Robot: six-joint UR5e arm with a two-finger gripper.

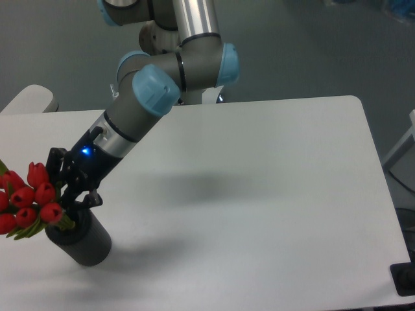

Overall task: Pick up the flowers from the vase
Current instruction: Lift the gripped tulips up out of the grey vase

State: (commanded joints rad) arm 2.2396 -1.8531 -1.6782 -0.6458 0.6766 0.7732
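Gripper [65,202] pinching the stems of the flowers [29,201] just above the mouth of the vase [83,238], red buds leaning left; vase upright at the near left corner of the white tabletop [259,194].

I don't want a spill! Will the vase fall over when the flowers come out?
Maybe. The vase stands upright, but a tug might tip it. Its thick walls suggest it's heavy, which helps. The flowers lean sideways, so they may drag the rim.
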